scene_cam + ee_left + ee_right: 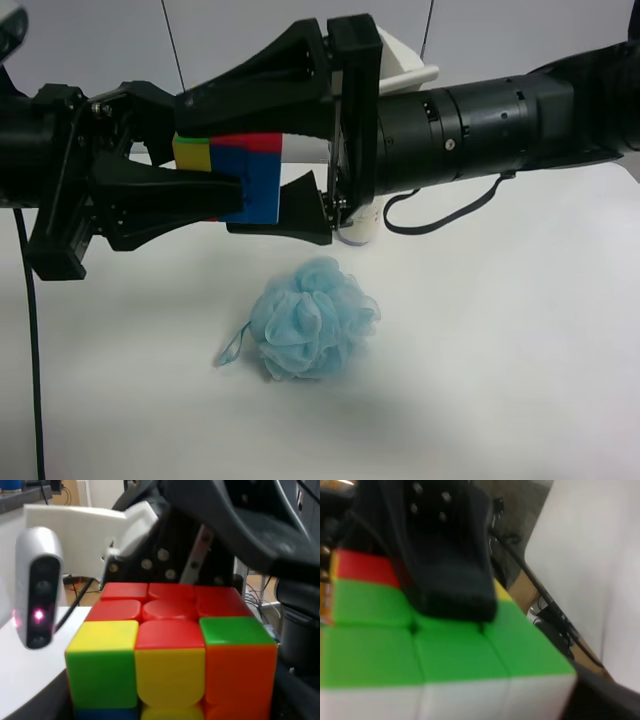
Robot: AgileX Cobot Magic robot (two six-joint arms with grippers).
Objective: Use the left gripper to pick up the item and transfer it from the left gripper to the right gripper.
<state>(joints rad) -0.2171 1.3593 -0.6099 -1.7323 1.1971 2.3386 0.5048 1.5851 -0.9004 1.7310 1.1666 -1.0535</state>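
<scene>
High view looks down; both wrist views crowd the cube (170, 650)

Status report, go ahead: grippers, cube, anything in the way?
Left gripper shut on puzzle cube, aloft. Right gripper open, jaws straddling it. Blue pouf lies below, clear of both.

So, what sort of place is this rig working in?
Likely a robotics lab bench: a plain white tabletop, a white-grey camera unit, black cables trailing past the table edge, and a fluffy light-blue bath pouf as a prop.
</scene>
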